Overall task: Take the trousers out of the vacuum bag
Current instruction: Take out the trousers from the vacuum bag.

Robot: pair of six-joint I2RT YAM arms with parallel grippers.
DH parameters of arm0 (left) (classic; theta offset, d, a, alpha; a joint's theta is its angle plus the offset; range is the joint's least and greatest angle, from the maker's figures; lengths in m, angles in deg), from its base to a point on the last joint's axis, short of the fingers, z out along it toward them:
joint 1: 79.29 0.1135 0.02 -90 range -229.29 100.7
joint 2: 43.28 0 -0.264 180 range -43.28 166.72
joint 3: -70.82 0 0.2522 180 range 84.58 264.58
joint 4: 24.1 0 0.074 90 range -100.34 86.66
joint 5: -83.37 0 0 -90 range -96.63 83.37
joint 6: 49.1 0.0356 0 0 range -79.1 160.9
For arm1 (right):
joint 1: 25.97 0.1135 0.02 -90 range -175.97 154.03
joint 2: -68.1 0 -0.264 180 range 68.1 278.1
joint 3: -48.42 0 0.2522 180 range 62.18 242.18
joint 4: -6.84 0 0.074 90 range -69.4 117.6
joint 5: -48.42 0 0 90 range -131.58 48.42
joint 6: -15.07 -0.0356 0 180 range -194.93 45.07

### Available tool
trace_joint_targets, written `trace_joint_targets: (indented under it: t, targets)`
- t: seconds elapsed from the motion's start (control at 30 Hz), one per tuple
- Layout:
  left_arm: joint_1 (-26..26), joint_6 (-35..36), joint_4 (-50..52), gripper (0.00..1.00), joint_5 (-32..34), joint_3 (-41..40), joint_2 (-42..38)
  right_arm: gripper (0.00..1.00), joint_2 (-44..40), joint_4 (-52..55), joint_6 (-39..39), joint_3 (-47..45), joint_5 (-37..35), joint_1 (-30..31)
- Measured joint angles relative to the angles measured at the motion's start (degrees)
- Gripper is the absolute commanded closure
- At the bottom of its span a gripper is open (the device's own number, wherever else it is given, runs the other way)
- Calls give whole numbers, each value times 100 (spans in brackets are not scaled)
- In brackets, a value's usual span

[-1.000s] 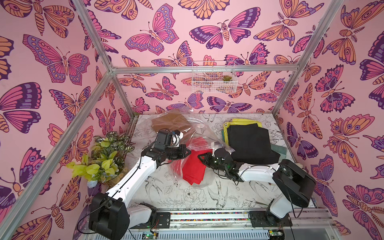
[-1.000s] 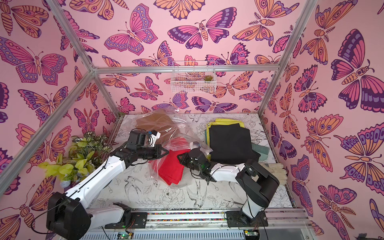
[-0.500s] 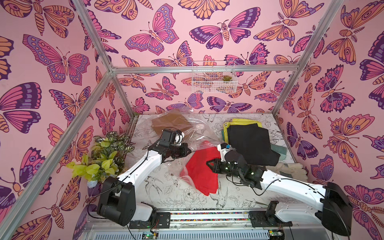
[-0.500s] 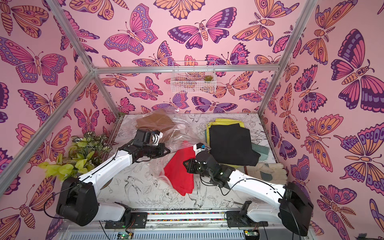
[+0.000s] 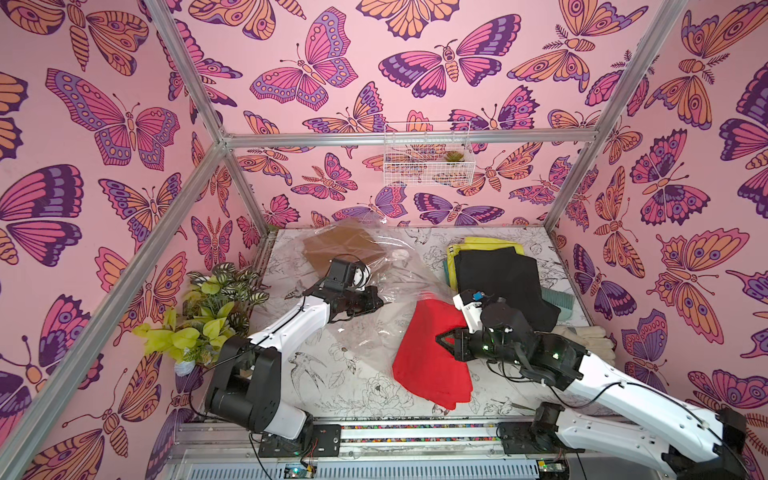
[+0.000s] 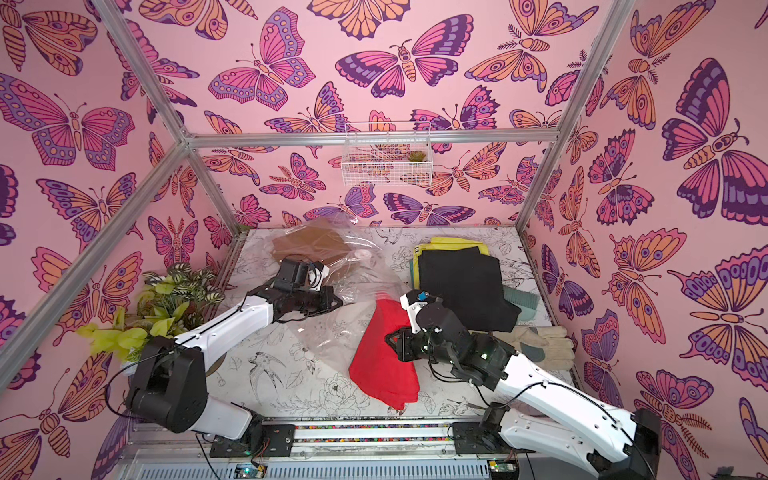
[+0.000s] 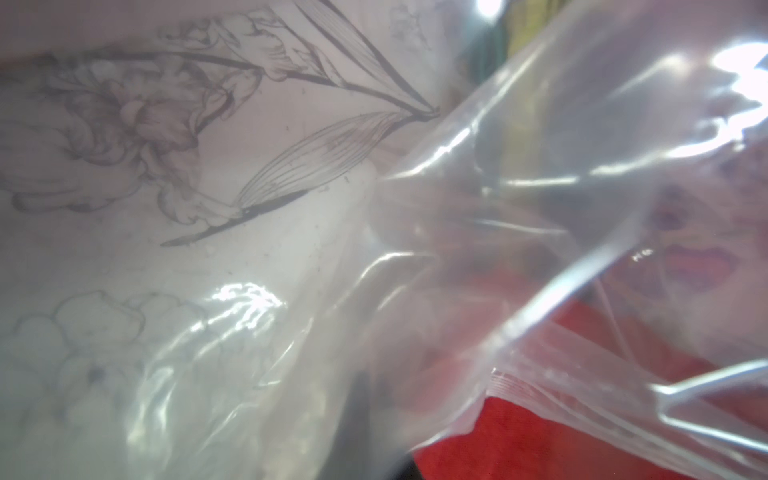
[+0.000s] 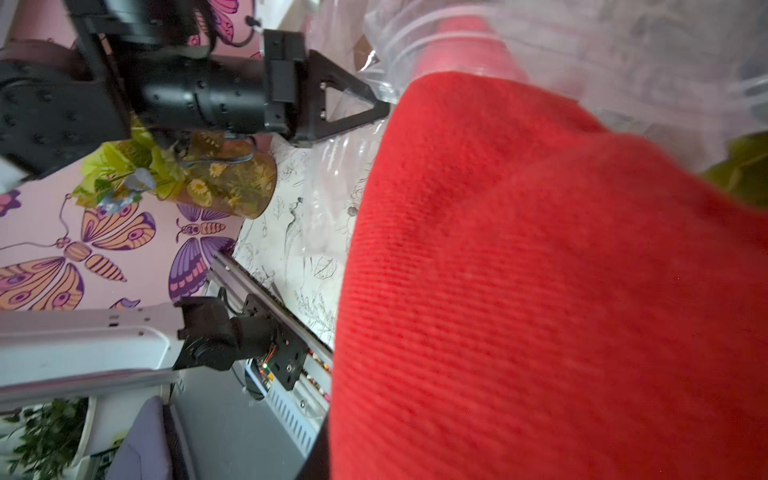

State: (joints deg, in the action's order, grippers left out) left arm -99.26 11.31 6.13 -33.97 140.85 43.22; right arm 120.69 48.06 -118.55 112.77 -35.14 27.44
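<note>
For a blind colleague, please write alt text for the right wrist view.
Red trousers fill most of the frame, their far end inside the clear vacuum bag. Beside them the shut left gripper pinches the bag's plastic above the flower-printed table.

No text, label, brand, number or sign can be read anywhere in these views.

- Vacuum bag (image 5: 390, 286) (image 6: 357, 282): large, clear, crinkled plastic with a round white valve cap (image 5: 401, 254). It lies crumpled at the back left of the table (image 5: 332, 374).
- Mustard-brown trousers (image 5: 343, 249) (image 6: 311, 249): folded flat, inside the bag at its far end.
- Red trousers (image 5: 432, 365) (image 6: 384, 361): mostly outside the bag, raised and drooping limp. The upper end lies under the bag's mouth.
- Black trousers (image 5: 498, 282) (image 6: 465, 286): folded, back right, on top of the yellow trousers (image 5: 490, 243).
- Teal-green trousers (image 5: 559, 299): showing from under the black pair's right edge.
</note>
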Motion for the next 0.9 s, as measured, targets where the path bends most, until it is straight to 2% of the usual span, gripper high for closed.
trace_joint_targets:
  t: [0.5,0.77,0.9]
  targets:
    - [-24,39,-186,100,190,125,643,100,-439,1272,691,1410,494,-20]
    - [-118,66,-308,100,299,72,640,100,90,1346,817,2074,820,-350]
    - [-170,83,-341,100,350,-2,616,100,452,1276,896,2326,1119,-741]
